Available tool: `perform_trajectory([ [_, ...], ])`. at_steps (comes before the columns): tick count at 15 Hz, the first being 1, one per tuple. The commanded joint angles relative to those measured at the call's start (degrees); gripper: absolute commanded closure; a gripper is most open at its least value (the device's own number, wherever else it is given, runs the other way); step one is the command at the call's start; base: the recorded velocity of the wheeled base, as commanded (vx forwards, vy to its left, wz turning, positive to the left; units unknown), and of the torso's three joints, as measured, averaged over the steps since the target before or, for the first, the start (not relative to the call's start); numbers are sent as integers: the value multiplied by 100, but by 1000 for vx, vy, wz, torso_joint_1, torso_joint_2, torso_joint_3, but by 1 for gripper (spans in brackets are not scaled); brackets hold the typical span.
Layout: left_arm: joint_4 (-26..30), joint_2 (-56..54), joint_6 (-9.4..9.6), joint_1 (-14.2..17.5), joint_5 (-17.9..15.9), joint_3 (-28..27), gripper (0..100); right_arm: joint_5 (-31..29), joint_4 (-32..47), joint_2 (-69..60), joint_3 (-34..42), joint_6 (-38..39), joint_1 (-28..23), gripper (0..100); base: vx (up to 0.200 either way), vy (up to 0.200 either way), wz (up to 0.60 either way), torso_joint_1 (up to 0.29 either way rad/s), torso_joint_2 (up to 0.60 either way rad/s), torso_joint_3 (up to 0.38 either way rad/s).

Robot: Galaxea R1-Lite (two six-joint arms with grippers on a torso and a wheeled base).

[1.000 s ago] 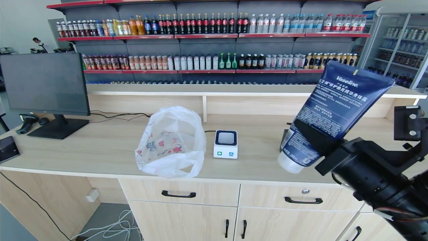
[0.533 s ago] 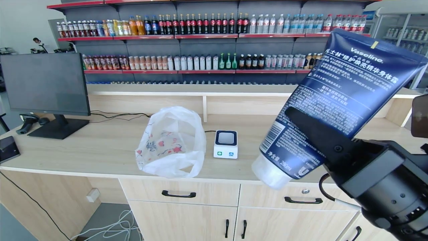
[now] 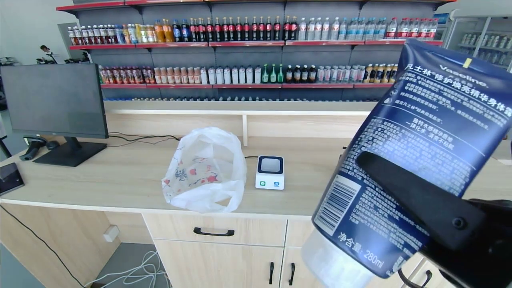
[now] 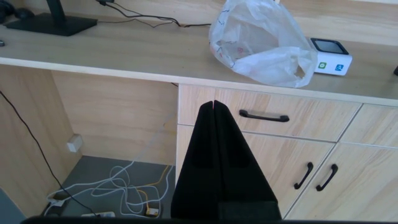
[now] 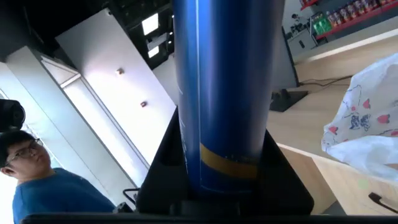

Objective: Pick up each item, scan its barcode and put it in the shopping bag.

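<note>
Your right gripper is clamped across the tube, one black finger lying along its printed face and the other hidden behind it. In the right wrist view the gripper shows a finger on each side of the blue body, so the grip is narrow and firm on the lower half of the tube.

You hold the tube in the air, close to the head camera, in the 4 o'clock part of that view. Its long axis runs on a slant: the clear cap points down toward 7 o'clock and the flat crimped end points up toward 1 o'clock. The barcode sits near the cap end and faces the head camera.

Your left gripper has its fingers pressed together with only a thin seam between them, and it holds nothing. It hangs out in front of the counter, apart from everything on it.

On the counter, the bag stands slumped, with its mouth turned toward 3 o'clock. The scanner is just beside it at the bag's 3 o'clock, window facing up. From the tube, both lie toward 9 o'clock, well apart. The monitor stands far off at the bag's 10 o'clock.
</note>
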Motion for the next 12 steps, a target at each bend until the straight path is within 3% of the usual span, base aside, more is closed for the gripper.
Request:
perform_trajectory([
  [1,0,0,-3,1,0,0,100,-1,-12,-39,34,5,51,100,0,0,0,0,0,0],
  [10,0,0,-3,-8,0,0,100,131,-12,-206,-212,137,183,100,0,0,0,0,0,0],
  [12,0,0,-3,-8,0,0,100,131,-12,-206,-406,137,605,100,0,0,0,0,0,0],
])
